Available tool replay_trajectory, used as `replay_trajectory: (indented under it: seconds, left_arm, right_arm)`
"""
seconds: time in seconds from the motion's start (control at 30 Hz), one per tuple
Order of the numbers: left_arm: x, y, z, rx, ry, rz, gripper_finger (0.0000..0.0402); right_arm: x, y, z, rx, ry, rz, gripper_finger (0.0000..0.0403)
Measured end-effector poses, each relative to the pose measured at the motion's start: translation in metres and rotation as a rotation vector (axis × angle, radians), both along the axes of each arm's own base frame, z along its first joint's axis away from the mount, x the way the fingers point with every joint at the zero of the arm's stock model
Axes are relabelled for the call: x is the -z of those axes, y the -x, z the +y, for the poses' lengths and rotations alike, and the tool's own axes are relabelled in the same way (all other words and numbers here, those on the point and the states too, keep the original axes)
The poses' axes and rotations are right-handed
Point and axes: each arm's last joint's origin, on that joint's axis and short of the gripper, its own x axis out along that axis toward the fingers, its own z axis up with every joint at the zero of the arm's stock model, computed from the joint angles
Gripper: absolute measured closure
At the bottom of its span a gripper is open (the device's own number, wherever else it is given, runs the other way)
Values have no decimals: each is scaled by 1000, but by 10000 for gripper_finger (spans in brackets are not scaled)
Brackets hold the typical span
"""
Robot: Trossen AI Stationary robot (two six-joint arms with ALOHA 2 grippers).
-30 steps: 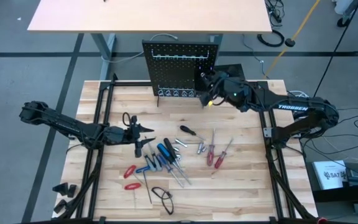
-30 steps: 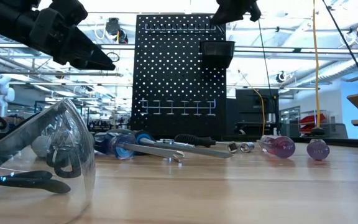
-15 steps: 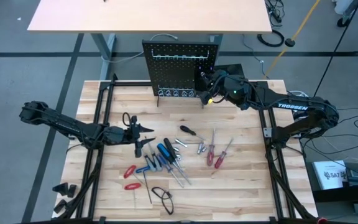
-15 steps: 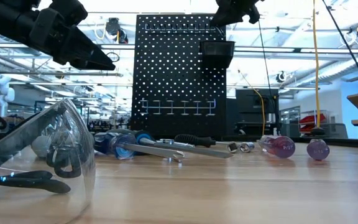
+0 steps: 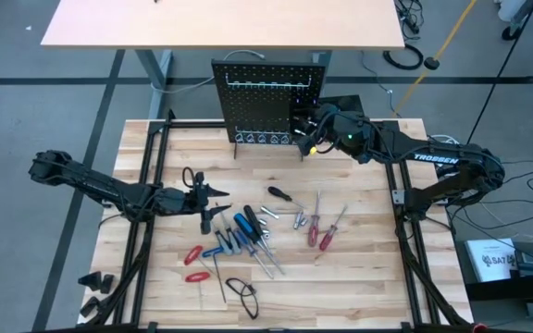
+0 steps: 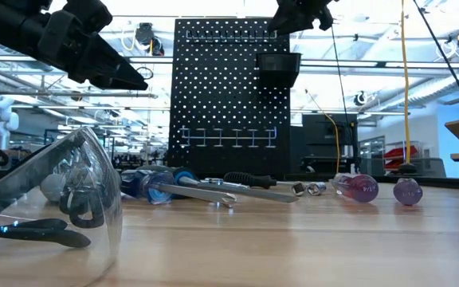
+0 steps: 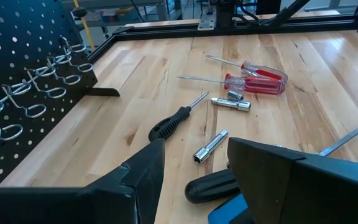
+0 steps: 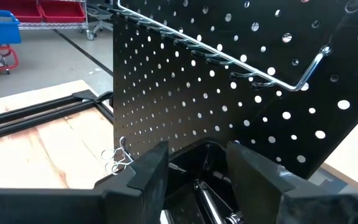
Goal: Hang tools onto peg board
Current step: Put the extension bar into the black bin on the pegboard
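The right claw (image 8: 194, 171) stands parted and empty over the bin (image 8: 197, 180), a silver bit (image 8: 207, 198) lying inside. It should lift straight up, clear of the peg board (image 5: 268, 102). The left claw (image 5: 222, 193) waits open above the tools (image 5: 248, 236).

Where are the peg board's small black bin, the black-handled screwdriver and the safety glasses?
small black bin (image 6: 278, 68), low view, its front wall.
black-handled screwdriver (image 7: 170, 122), left wrist view, middle of its handle.
safety glasses (image 6: 70, 195), low view, the clear lens.

The black perforated peg board (image 5: 269, 100) stands upright at the table's far edge, hooks in a row, a small black bin (image 6: 278, 69) on its right side. Screwdrivers, red-handled hex keys (image 5: 192, 264) and silver bits (image 5: 298, 220) lie scattered mid-table
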Motion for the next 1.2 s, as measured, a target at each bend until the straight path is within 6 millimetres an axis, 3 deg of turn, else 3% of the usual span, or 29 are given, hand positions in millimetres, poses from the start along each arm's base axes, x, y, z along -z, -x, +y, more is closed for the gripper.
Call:
replay_trajectory:
  seconds: [0.2, 0.4, 0.57, 0.8, 1.0, 1.2]
  left_arm:
    - [0, 0, 0, 0, 0, 0, 217]
    - [0, 0, 0, 2, -7, 1, 217]
    - [0, 0, 1, -20, -17, 0, 217]
    - [-1, 0, 2, -82, 18, -14, 217]
    - [-21, -6, 1, -96, 49, -6, 217]
    - [-30, -8, -1, -88, 92, 29, 217]
  right_arm:
    - [3, 0, 1, -11, -9, 25, 254]
    - [7, -2, 6, -205, -79, 53, 254]
    - [20, -5, 11, -349, -259, 90, 254]
    - [58, -29, 37, -451, -381, 276, 254]
    - [92, -57, 70, -535, -408, 370, 254]
    - [133, -83, 88, -561, -425, 443, 254]
